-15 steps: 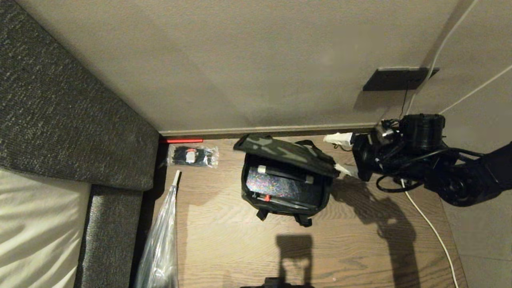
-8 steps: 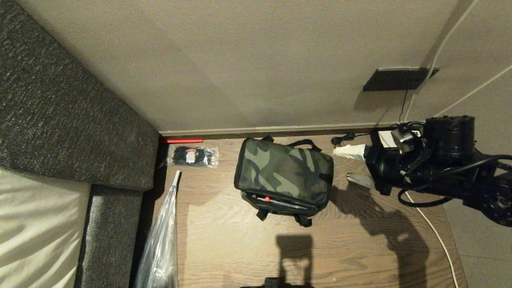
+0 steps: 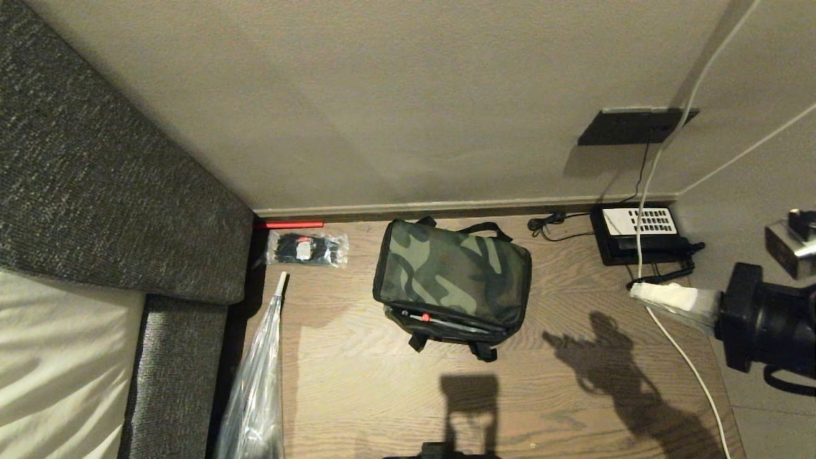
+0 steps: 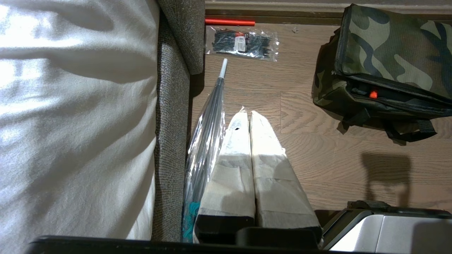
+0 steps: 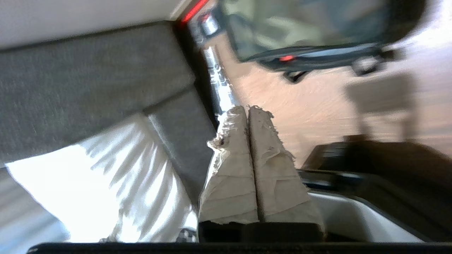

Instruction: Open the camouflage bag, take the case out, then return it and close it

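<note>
The camouflage bag (image 3: 452, 277) stands on the wood floor by the wall with its lid down over the top. In the narrow gap under the lid's front edge, a thin black edge with a small red mark (image 3: 425, 317) shows; this is the case, otherwise hidden inside. The same red mark (image 4: 373, 94) appears in the left wrist view. My right gripper (image 3: 634, 291) hangs well to the right of the bag, its taped fingers (image 5: 233, 141) pressed together and empty. My left gripper (image 4: 249, 113) is parked low near the bed, shut and empty.
A black telephone with white keypad (image 3: 641, 233) sits against the wall at right, and a white cable (image 3: 685, 360) runs across the floor there. A clear plastic bag of black items (image 3: 307, 248) and a wrapped umbrella (image 3: 258, 376) lie left of the camouflage bag, beside the grey bed frame (image 3: 185, 357).
The bag's lid, held up a second ago, has dropped shut. My right gripper has let go of it, drawn back to the right and closed.
</note>
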Robot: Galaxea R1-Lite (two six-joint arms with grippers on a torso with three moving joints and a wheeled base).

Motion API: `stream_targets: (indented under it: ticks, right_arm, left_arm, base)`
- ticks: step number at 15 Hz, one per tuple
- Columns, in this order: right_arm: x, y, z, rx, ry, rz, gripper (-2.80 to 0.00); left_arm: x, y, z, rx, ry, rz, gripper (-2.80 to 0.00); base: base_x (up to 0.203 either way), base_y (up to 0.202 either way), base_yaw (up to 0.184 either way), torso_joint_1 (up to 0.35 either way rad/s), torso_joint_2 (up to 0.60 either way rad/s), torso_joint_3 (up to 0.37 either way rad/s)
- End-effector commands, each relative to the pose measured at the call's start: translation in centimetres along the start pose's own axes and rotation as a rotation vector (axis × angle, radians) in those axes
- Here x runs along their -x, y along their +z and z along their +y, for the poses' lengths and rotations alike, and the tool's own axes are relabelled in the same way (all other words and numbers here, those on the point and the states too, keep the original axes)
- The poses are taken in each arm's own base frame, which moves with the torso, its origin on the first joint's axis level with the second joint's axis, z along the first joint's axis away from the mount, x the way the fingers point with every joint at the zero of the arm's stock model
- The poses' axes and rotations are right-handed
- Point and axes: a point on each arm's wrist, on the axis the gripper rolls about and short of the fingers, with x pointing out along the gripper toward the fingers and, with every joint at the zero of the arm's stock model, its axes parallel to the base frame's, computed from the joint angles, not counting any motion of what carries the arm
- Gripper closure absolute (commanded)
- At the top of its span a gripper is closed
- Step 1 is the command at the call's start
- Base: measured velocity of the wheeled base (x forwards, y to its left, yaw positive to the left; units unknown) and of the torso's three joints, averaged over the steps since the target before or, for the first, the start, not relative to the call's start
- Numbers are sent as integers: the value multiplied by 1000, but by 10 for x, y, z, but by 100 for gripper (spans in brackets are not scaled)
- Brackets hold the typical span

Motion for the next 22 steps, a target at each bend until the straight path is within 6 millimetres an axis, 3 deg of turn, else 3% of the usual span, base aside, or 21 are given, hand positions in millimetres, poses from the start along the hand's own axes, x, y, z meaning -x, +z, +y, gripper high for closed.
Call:
stream_targets:
  ticks: [1,5,8,10,16,18,22]
  right_arm:
    - [60,-22,1,142,-21,-131,0]
    - [119,-77,-38,619,-331,-132,0]
    - [129,-114,-71,869,-517,-114,0]
    - [130,-125,-82,886,-557,-153,0]
    - [137,-142,-89,915,-451,-415,0]
    - [137,-143,-91,828,-450,-425,0]
    - [140,-146,-92,845,-433,-470,0]
  left_arm:
    - [0,-1,0,0,1,1,0]
    - [0,-1,0,1,1,1,0]
    - [0,-1,0,0,3,1,0]
    - [0,-1,0,0,1,1,0]
    - [0,-1,0,0,1,1,0]
    - [0,-1,0,0,1,1,0]
    - [0,-1,0,0,1,1,0]
  base:
    - [0,0,0,0,0,0]
    - [0,0,0,0,0,0]
    - [0,0,0,0,0,0]
    - [0,0,0,0,0,0]
    - [0,0,0,0,0,0]
    - [0,0,0,0,0,0]
    - [0,0,0,0,0,0]
